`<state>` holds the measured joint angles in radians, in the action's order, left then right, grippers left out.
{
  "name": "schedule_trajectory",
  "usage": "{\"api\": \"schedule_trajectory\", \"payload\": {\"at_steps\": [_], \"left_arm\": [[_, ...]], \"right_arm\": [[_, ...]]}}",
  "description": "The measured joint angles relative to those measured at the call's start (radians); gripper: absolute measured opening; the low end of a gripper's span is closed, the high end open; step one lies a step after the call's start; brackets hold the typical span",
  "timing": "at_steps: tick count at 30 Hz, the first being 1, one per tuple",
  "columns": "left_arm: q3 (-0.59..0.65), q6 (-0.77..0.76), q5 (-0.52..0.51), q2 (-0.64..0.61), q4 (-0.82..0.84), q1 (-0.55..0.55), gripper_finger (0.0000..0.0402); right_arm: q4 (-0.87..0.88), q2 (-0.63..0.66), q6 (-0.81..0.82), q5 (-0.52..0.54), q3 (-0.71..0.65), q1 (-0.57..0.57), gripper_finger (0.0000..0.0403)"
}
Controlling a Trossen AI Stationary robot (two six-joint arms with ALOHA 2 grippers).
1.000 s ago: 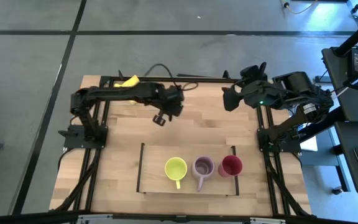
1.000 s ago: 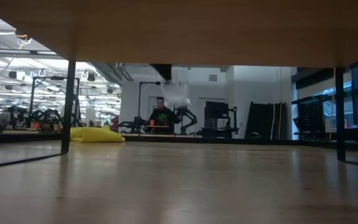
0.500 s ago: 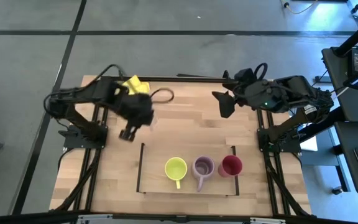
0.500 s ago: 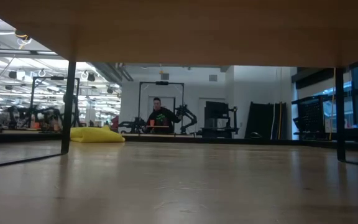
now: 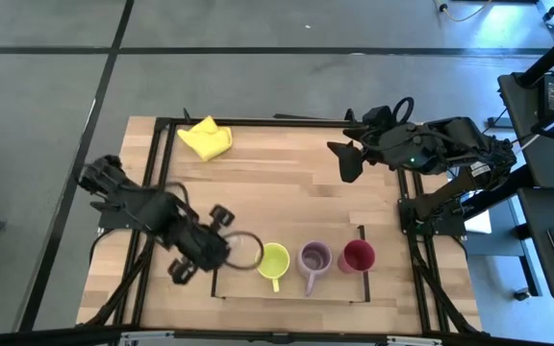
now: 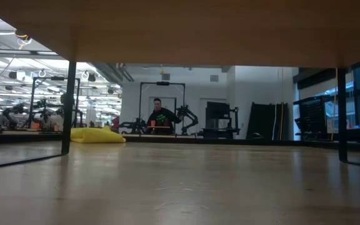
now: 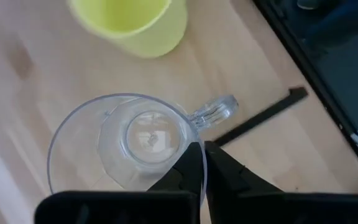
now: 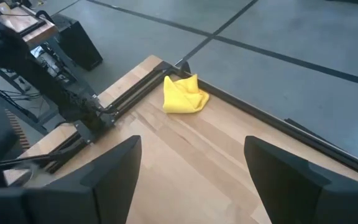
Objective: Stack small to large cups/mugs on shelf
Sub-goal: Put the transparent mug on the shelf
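Observation:
My left gripper [image 5: 229,248] is over the shelf's left end [image 5: 217,261], shut on the clear glass [image 5: 245,252], which is just left of the yellow-green mug [image 5: 272,259]. The purple mug [image 5: 314,258] and the red cup [image 5: 357,256] stand in a row to its right, inside the thin dark frame. In the left wrist view the glass [image 7: 123,146] shows from above, with the yellow-green mug [image 7: 132,25] beyond it. My right gripper [image 5: 347,159] is open and empty above the table's far right. My left gripper holds the glass by its rim [image 7: 188,140], right next to the handle [image 7: 215,110]. One finger [image 7: 188,168] looks to be inside the wall and the other outside. The fingers come from above and the glass stays upright. Whether its base touches the wood, I cannot tell.
A crumpled yellow cloth [image 5: 206,137] lies at the table's far left; it also shows in the right wrist view [image 8: 184,94]. The black metal frame [image 5: 258,121] runs around the table. Bare wood lies between the cloth and the shelf. A person shows far off in the room [image 6: 161,115].
My left gripper has carried the glass from above the table's far middle, first toward the left edge, then toward the near edge and up to the shelf's left end beside the yellow-green mug. My right gripper has shifted slightly toward the table's left.

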<state>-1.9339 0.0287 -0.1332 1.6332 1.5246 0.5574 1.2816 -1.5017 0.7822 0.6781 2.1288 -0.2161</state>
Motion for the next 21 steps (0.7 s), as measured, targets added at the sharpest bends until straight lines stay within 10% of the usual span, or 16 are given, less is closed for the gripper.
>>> {"api": "schedule_trajectory", "payload": {"at_steps": [21], "left_arm": [[0.001, -0.107, 0.082, 0.141, -0.166, 0.044, 0.0002]], "right_arm": [[0.029, -0.001, 0.009, -0.053, -0.008, -0.015, 0.0287]]}}
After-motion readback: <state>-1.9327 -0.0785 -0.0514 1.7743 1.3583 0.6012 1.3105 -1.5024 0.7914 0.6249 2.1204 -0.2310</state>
